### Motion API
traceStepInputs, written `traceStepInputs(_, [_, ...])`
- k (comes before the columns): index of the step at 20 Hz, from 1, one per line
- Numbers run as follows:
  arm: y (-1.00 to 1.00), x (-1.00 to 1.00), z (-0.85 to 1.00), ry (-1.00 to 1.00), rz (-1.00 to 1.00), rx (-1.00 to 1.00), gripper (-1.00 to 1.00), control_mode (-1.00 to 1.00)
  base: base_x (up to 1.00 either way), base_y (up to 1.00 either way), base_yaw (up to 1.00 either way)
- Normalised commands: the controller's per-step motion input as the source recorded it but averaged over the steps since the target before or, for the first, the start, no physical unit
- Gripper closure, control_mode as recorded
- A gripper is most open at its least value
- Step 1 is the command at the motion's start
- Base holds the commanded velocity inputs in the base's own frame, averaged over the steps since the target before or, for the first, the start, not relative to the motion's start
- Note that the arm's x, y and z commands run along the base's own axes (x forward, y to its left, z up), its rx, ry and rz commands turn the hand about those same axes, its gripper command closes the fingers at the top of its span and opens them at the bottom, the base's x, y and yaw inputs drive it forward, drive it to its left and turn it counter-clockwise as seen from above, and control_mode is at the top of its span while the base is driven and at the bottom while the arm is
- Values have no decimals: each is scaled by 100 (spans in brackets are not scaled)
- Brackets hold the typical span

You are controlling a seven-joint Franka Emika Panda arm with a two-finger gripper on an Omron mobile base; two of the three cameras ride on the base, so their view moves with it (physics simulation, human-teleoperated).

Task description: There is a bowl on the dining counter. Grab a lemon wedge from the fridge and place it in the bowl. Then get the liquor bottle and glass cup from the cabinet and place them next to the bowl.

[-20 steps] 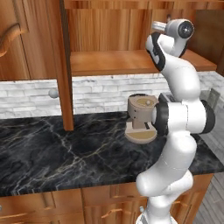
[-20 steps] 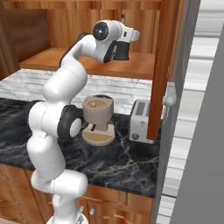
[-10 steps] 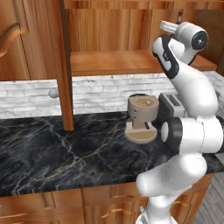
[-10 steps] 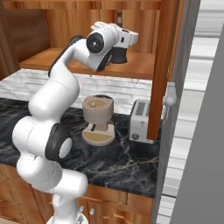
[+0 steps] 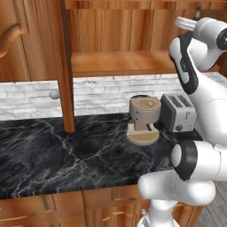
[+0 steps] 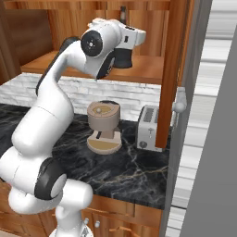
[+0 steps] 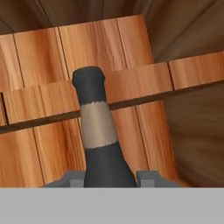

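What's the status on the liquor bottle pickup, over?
Gripper up in front of the open cabinet, closed around the liquor bottle. Bottle neck upright between the fingertips. Coffee machine and toaster on the counter below.

A rendered home kitchen: a black marble worktop (image 5: pixel 66 155) with white veins runs over wooden drawers (image 5: pixel 26 213). On it stand a tan coffee machine (image 5: pixel 144 119) and, just beside it, a grey toaster (image 5: pixel 178 111). Behind it is white brick backsplash (image 5: pixel 102 95); above it, open wooden cabinets (image 5: pixel 115 44).
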Motion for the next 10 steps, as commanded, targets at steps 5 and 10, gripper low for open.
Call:
traceStepInputs(5, [11, -100, 27, 14, 0, 0, 100, -100, 0, 0, 0])
traceStepInputs(10, [45, -100, -4, 18, 4, 0, 100, -100, 0, 0, 0])
